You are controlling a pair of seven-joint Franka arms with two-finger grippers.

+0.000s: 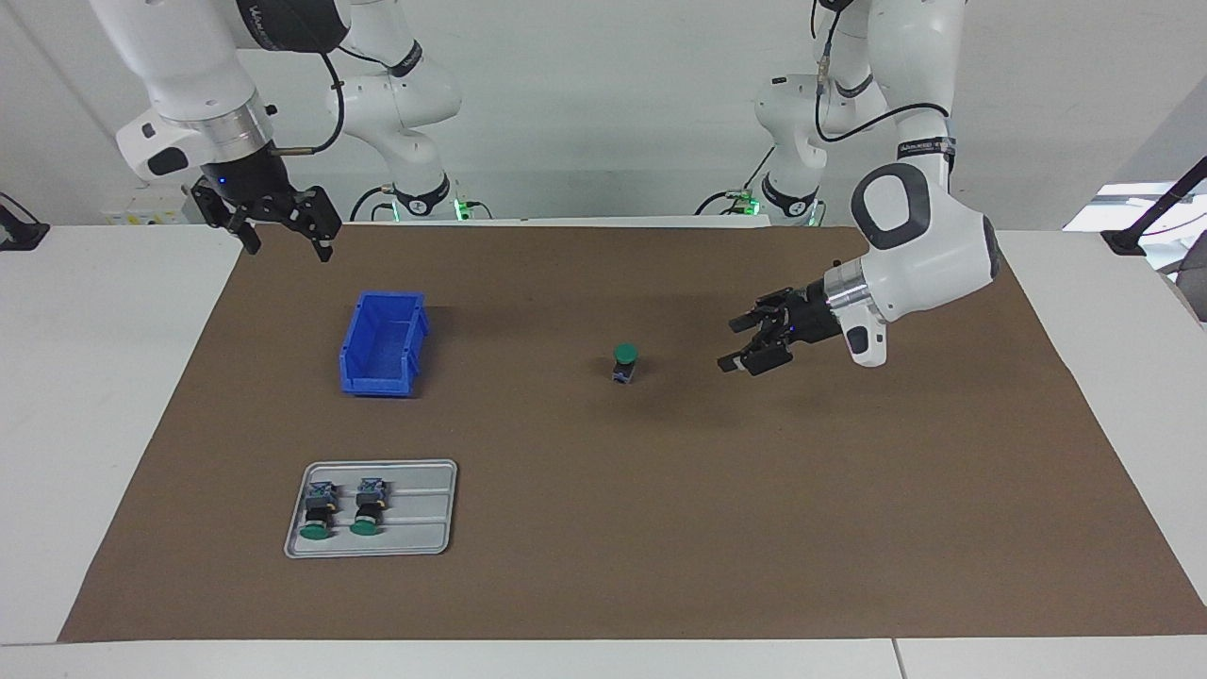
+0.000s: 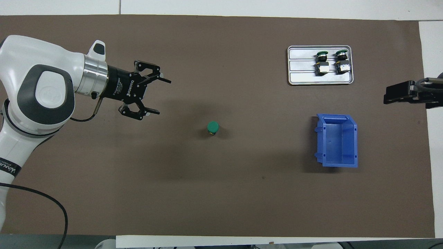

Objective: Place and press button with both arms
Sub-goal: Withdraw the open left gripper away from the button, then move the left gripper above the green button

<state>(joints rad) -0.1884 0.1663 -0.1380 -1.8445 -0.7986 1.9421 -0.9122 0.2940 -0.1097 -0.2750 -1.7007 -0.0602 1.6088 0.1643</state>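
Observation:
One button (image 1: 623,362) (image 2: 213,128) stands upright on the brown mat near the table's middle, green cap up, and nothing touches it. My left gripper (image 1: 729,344) (image 2: 163,97) hangs open and empty over the mat, toward the left arm's end from the button. It points at the button from a few hands' widths away. My right gripper (image 1: 289,249) (image 2: 398,94) hangs open and empty over the mat's edge at the right arm's end, above and beside the blue bin (image 1: 382,344) (image 2: 337,140). The right arm waits.
A grey metal tray (image 1: 426,528) (image 2: 301,77) holds two more buttons (image 1: 316,514) (image 1: 368,507) lying on their sides. It sits farther from the robots than the empty blue bin. The brown mat (image 1: 660,528) covers most of the table.

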